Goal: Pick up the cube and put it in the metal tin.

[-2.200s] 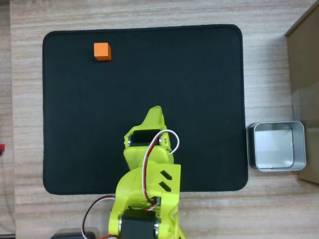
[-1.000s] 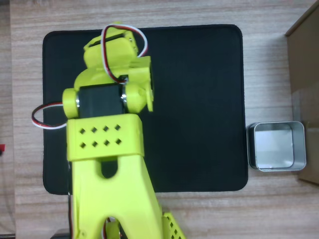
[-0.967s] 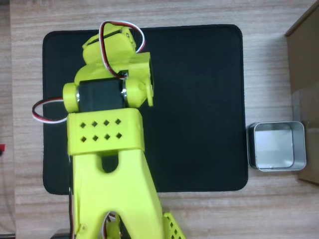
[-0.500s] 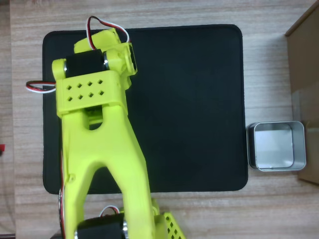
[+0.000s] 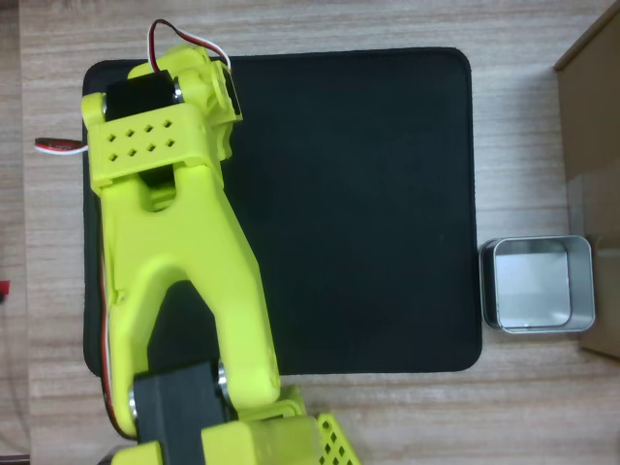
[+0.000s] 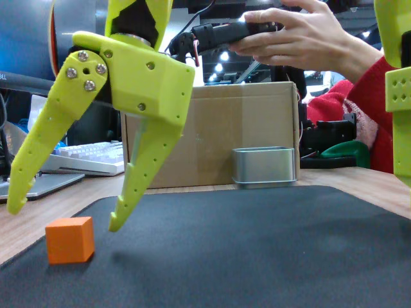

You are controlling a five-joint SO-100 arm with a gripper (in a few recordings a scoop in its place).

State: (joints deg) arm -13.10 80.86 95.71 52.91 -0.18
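While the mat [image 5: 368,194] leaves wide open room toward the tin [image 5: 536,284] at its right edge in the overhead view, the gripper [image 6: 64,215] hangs spread just above the cube [image 6: 70,239] near the mat's corner. A skewed descent could knock the cube off the mat.

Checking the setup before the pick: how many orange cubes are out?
1: the cube sits on the black mat, below the open gripper. The arm could hide others from overhead.
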